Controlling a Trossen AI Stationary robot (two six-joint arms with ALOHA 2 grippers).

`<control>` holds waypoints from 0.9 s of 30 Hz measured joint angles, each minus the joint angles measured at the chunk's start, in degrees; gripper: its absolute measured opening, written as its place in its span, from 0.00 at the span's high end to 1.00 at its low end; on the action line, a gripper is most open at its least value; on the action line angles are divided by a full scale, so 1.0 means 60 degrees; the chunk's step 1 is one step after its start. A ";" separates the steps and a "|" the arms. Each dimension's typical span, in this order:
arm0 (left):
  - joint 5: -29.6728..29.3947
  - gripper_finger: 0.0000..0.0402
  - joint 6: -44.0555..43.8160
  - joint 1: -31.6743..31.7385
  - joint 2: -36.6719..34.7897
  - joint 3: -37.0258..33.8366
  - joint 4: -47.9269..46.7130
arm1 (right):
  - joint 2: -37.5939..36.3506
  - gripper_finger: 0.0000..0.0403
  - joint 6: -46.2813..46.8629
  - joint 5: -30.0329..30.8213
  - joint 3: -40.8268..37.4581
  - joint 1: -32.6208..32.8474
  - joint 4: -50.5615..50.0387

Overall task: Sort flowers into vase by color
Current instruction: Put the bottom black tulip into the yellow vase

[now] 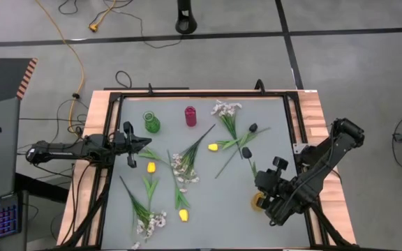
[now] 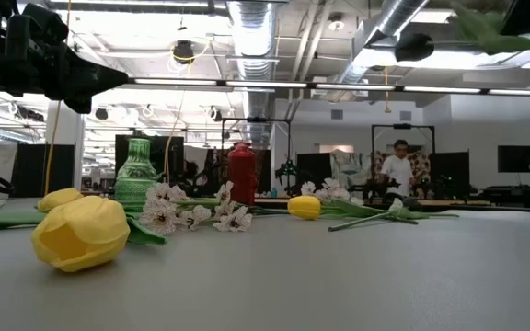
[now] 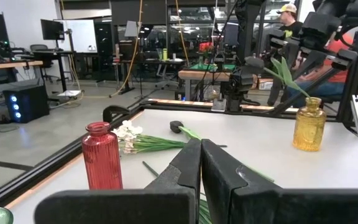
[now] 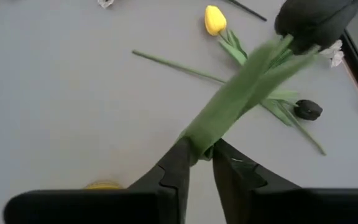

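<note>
My right gripper [image 4: 202, 155] holds a dark tulip and hovers over the yellow vase [image 1: 257, 202] at the table's near right. Its head [image 4: 316, 18] also shows in the low view as the dark tulip [image 2: 415, 46]. My left gripper [image 3: 201, 163] is shut, holds nothing, and hangs above the table's left side [image 1: 144, 144]. The green vase [image 1: 151, 123] and red vase [image 1: 190, 116] stand near the far edge. Yellow tulips [image 1: 151, 167], [image 1: 183, 215], [image 1: 213, 147], one dark tulip [image 1: 253, 128] and white sprays [image 1: 183, 167] lie flat on the table. My right gripper pinches the dark tulip's green stem and leaves [image 4: 207, 138] between its two fingers, toward the stem's lower end. The flower is lifted clear and slants up and away from the fingers. In the left wrist view its lower stem [image 3: 297, 87] reaches down to the yellow vase's mouth [image 3: 307, 101].
More white sprays lie at the far middle [image 1: 225, 108] and near left [image 1: 149, 223]. A black frame [image 1: 201, 94] rims the grey table. The middle right of the table holds crossed stems. A person [image 2: 398, 170] stands in the room beyond.
</note>
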 joint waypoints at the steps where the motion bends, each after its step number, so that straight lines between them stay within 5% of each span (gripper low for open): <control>1: 0.0000 1.00 0.0000 0.0000 0.0003 -0.0004 0.0000 | 0.0000 0.73 0.0000 -0.0126 0.0058 -0.0004 -0.0013; 27: 0.0001 1.00 0.0001 0.0001 0.0004 -0.0001 -0.0001 | 0.0000 0.64 0.0018 -0.2654 0.1598 -0.0022 -0.0295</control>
